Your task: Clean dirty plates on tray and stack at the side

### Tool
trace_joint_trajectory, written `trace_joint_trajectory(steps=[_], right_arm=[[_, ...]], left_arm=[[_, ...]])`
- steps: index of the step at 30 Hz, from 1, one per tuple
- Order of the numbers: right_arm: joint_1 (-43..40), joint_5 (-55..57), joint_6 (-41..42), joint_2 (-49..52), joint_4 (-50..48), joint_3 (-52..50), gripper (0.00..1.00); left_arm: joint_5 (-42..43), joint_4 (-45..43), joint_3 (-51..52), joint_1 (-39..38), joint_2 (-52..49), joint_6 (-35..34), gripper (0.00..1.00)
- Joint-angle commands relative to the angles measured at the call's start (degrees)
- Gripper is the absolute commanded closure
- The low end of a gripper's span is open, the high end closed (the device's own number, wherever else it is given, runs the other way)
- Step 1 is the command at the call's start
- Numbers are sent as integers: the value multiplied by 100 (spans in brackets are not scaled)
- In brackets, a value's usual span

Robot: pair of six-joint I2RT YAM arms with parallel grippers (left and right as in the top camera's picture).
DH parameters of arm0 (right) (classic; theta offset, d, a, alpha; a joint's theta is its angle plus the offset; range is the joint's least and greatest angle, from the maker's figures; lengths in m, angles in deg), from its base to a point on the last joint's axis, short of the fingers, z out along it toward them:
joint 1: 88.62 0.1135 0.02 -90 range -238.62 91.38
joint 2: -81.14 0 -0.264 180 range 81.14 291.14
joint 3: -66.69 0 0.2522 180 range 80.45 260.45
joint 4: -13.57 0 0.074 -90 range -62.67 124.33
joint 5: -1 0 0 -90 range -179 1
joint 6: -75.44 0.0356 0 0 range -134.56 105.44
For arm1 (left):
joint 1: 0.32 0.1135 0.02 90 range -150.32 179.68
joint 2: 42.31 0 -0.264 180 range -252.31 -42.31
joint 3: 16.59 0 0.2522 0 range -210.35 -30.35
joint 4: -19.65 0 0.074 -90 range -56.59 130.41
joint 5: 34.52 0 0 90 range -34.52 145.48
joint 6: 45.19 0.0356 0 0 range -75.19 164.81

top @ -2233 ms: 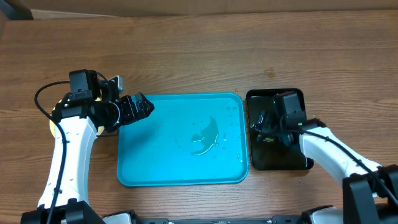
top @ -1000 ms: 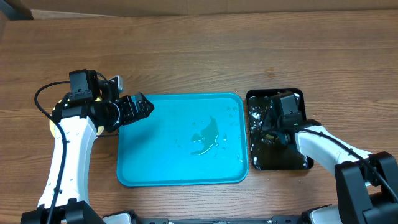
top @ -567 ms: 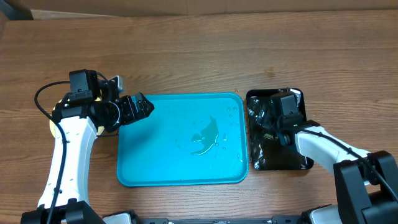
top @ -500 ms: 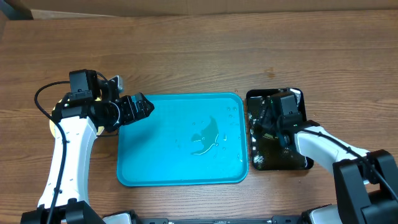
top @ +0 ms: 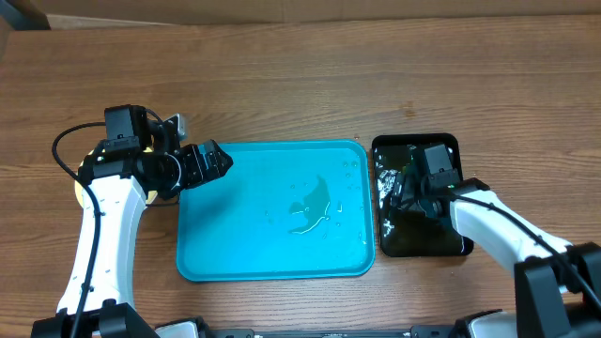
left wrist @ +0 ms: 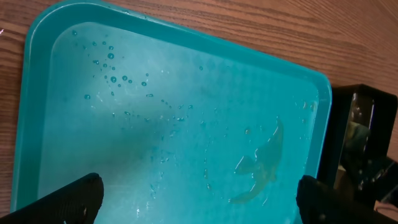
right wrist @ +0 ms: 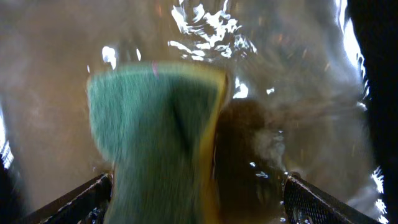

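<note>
Wood-grain table (top: 300, 84), wet turquoise tray (top: 202, 263), left gripper (top: 221, 160) spread wide over its left rim, pale yellow plate (top: 78, 192) edge beneath that arm, right gripper (top: 399, 191) in water-filled black tray (top: 441, 246) at green sponge (right wrist: 155, 137), grip unclear.

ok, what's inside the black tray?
Murky water and a green-and-yellow sponge, at the right claw. The right arm hides part of the black tray floor.
</note>
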State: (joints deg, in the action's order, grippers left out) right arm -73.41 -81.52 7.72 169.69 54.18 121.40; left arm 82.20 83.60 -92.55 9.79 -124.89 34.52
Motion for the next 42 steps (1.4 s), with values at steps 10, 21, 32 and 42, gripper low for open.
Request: trace_joint_trajectory(steps=[10,21,32,42], right_arm=[[48,-566,-7,-144,369,-17,84],[42,-562,-33,-208,1038,658,28],[44,-503,-584,-273,2903,3147,0],[44,-503,-586,-262,2142,3187,0]], left_arm=[[-20,13,-94,-13,-31,127,0],[-20,13,-94,-13,-31,127,0],[-20,13,-94,-13,-31,127,0],[-20,13,-94,-13,-31,127,0]])
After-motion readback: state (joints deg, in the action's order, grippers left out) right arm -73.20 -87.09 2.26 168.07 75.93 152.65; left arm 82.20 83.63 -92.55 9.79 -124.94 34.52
